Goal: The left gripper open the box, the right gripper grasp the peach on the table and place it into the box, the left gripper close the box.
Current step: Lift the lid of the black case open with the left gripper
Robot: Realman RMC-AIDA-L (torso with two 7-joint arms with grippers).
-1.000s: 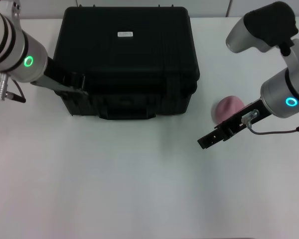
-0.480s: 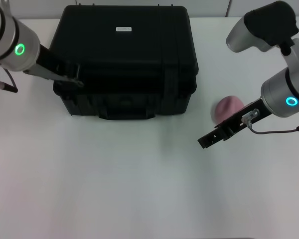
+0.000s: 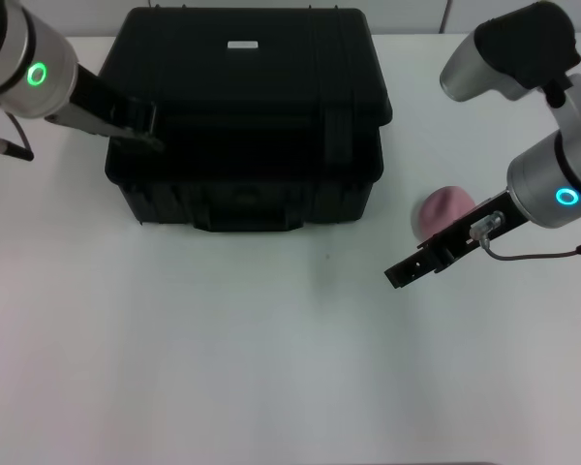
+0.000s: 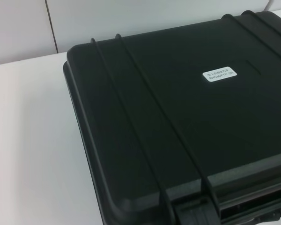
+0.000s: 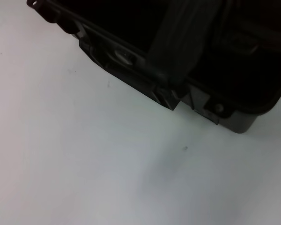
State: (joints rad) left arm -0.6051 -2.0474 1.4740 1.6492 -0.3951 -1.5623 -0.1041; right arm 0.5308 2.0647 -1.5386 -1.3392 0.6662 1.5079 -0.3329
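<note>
The black box [image 3: 252, 184] stands at the back of the white table [image 3: 223, 349], and the front of its lid [image 3: 242, 87] is raised a little off the base. My left gripper [image 3: 145, 136] is at the lid's left front corner, shut on its rim. The left wrist view looks across the lid [image 4: 178, 117] and its white label [image 4: 219, 74]. The pink peach [image 3: 443, 208] lies on the table to the right of the box. My right gripper [image 3: 404, 274] hangs just in front of and left of the peach, apart from it. The box's front [image 5: 178, 56] shows at the top of the right wrist view.
The right arm's elbow [image 3: 508, 48] rises at the back right, and a thin cable [image 3: 533, 257] loops beside its wrist. The left arm [image 3: 19, 68] reaches in from the back left. Bare tabletop [image 5: 84, 164] spreads in front of the box.
My left gripper has moved up and back at the box's left corner, and the lid's front edge has risen with it. The right arm and the peach have stayed put.
</note>
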